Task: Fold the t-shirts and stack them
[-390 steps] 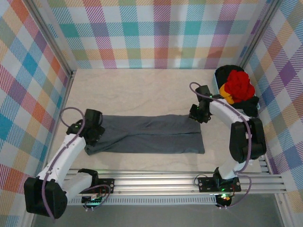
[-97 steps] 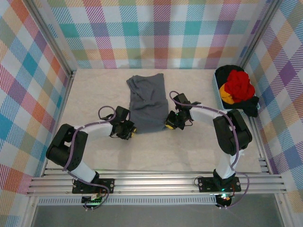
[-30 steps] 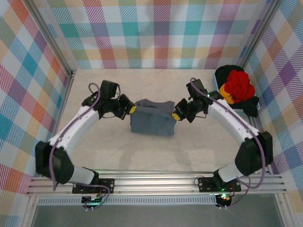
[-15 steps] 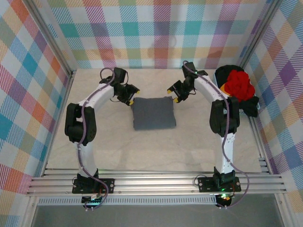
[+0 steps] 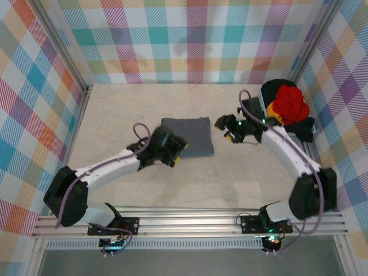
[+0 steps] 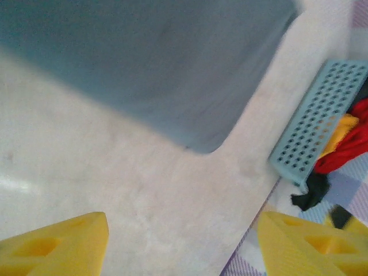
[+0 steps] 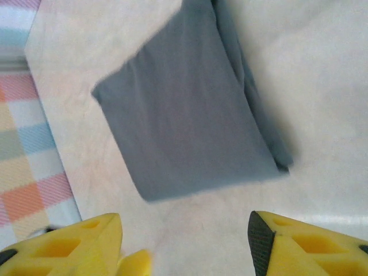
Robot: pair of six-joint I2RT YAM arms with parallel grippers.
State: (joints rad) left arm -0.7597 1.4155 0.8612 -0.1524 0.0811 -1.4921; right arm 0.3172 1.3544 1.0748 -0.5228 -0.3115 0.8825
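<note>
Both arms have drawn back from the far corners of the grey t-shirt [image 5: 187, 135], so the last fold looks laid down and released. At the shirt's near-left corner in the top view, the left jaws stand spread, with only bare desk [image 6: 144, 201] between them and nothing held. Mid-desk, the shirt lies as a flat, compact rectangle. Just to its right, the right jaws hover spread and empty. Far right, the red t-shirt [image 5: 289, 102], orange-yellow t-shirt [image 5: 276, 119] and black t-shirt [image 5: 303, 129] sit bunched in the basket [image 6: 313, 129], probably next.
</note>
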